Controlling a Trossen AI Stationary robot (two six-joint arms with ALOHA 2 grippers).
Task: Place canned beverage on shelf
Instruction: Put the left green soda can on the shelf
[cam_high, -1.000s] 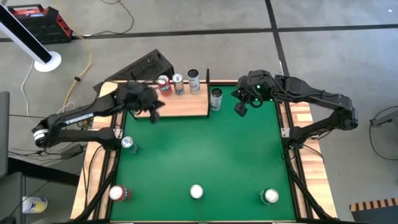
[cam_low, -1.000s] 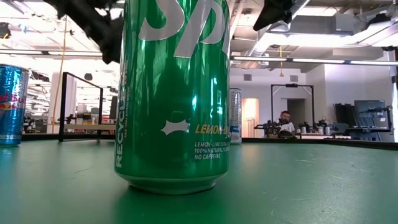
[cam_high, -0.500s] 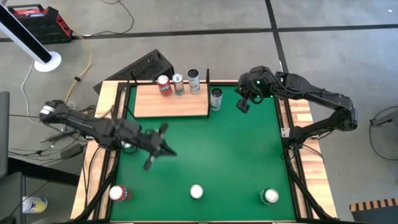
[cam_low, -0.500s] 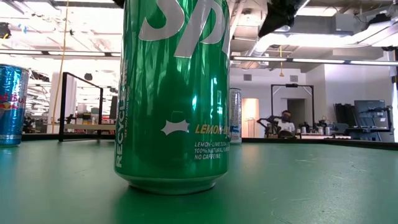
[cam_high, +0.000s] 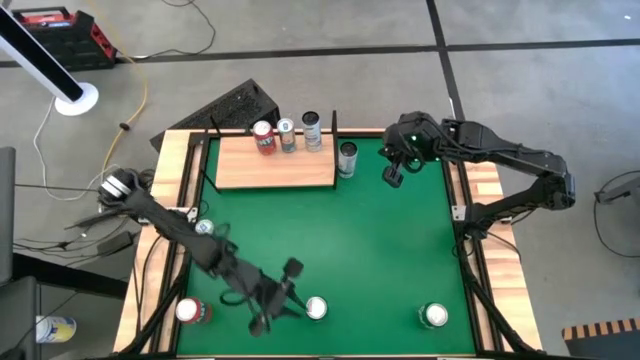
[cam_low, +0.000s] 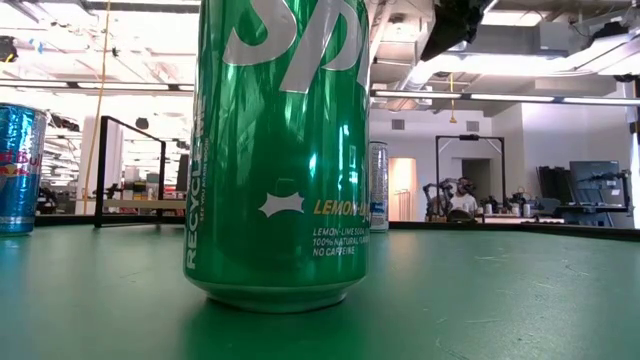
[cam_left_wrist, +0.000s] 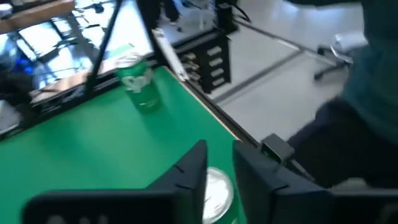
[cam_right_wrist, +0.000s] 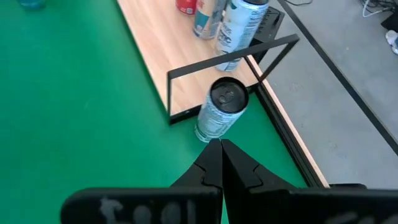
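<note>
Left gripper (cam_high: 283, 293) hung well above the near part of the table (cam_high: 390, 250), jaws slightly apart and holding nothing, as the left wrist view showed; a silver can top (cam_left_wrist: 214, 186) lay just beyond and below the fingertips, in line with the gap between them, and a green can (cam_left_wrist: 140, 87) stood well ahead of the jaws by the table's edge. In the high view the silver-topped can (cam_high: 316, 308) sat just beside the gripper, a red can (cam_high: 189, 311) off to its other side, a blue can (cam_high: 205, 230) under the arm farther back. Right gripper (cam_high: 392, 172) waited over the far right part of the table, jaws pressed together and empty; a grey can (cam_right_wrist: 221, 109) stood on the green just ahead of its fingertips, touching or nearly touching the corner post of the shelf (cam_high: 300, 170). Three cans (cam_high: 287, 133) stood in a row along the shelf's far edge, the rest of the board bare. Step judged in hand: the left arm's approach to the silver-topped can, not yet grasped. Next move would call for wider jaws, a descent around the can's body, a firm close, then a lift and carry across to the bare board, clear of the posts and the standing row.
</note>
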